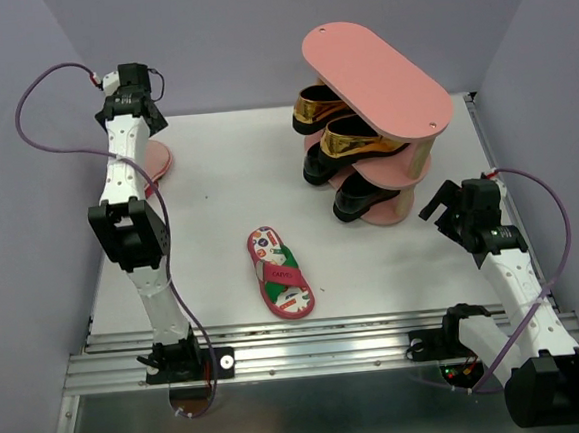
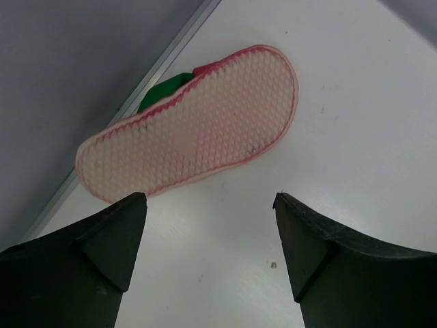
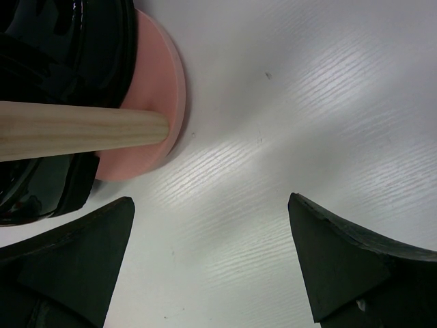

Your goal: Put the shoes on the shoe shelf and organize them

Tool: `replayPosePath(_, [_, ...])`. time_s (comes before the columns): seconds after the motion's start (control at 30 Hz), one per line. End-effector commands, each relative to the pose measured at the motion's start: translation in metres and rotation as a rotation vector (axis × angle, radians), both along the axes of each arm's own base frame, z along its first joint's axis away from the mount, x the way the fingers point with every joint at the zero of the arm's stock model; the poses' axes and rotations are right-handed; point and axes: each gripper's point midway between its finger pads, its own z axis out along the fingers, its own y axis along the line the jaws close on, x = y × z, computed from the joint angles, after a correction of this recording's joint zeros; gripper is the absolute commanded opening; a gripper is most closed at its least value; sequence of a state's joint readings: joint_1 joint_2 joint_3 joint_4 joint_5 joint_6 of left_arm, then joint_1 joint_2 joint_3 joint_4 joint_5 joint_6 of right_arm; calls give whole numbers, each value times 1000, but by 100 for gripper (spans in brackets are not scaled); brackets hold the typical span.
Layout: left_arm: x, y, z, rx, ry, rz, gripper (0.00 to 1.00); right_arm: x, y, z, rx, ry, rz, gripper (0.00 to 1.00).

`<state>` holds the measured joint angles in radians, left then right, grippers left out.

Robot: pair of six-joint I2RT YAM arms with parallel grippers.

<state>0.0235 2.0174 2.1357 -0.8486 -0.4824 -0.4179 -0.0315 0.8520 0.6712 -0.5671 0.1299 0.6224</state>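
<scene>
The salmon-pink shoe shelf [image 1: 379, 74] stands at the back right. Two gold loafers [image 1: 348, 137] sit on its middle board and two black loafers [image 1: 363, 199] on the bottom board; its top board is bare. One pink flip-flop [image 1: 280, 271] lies footbed up at the table's middle. The other flip-flop [image 2: 198, 123] lies sole up by the left wall, mostly hidden behind the left arm in the top view [image 1: 157, 159]. My left gripper [image 2: 208, 205] is open high above it. My right gripper [image 3: 212, 205] is open beside the shelf's bottom board [image 3: 160, 82] and a black loafer [image 3: 61, 55].
A wooden post [image 3: 75, 130] of the shelf crosses the right wrist view. Grey walls close the table on the left, back and right. A metal rail [image 1: 320, 349] runs along the near edge.
</scene>
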Motion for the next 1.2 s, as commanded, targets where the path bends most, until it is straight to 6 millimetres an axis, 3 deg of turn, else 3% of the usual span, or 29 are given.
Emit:
replayPosePath(0.0, [32, 16, 7, -61, -16, -172, 87, 9, 1, 13, -3, -61, 12, 100])
replayPosePath(0.1, [48, 36, -24, -91, 4, -185, 89, 8, 1, 14, -1, -66, 10, 100])
replayPosePath(0.4, [62, 66, -60, -70, 33, -196, 90, 10, 0, 9, -6, -34, 14, 100])
replayPosePath(0.57, [73, 64, -89, -144, 42, -276, 89, 10, -2, 9, -10, -30, 3, 100])
replayPosePath(0.7, [66, 62, -132, -193, 115, -252, 86, 12, -2, 11, -2, -26, -6, 100])
replayPosePath(0.77, [59, 56, -150, -216, 150, -247, 85, 12, -1, 10, 2, -25, -9, 100])
replayPosePath(0.93, [45, 23, -156, -230, 181, -257, 81, 14, -3, 9, -1, -15, -23, 100])
replayPosePath(0.97, [48, 7, -155, -221, 165, -285, 81, 15, -4, 11, -3, -18, -26, 100])
replayPosePath(1.0, [36, 1, -168, -214, 204, -276, 81, 16, -4, 11, -1, -18, -26, 100])
replayPosePath(1.07, [29, -14, -163, -202, 198, -285, 81, 18, -4, 13, 0, -22, -27, 100])
replayPosePath(1.17, [2, -42, -192, -248, 259, -303, 79, 18, -4, 13, -3, -24, -28, 100])
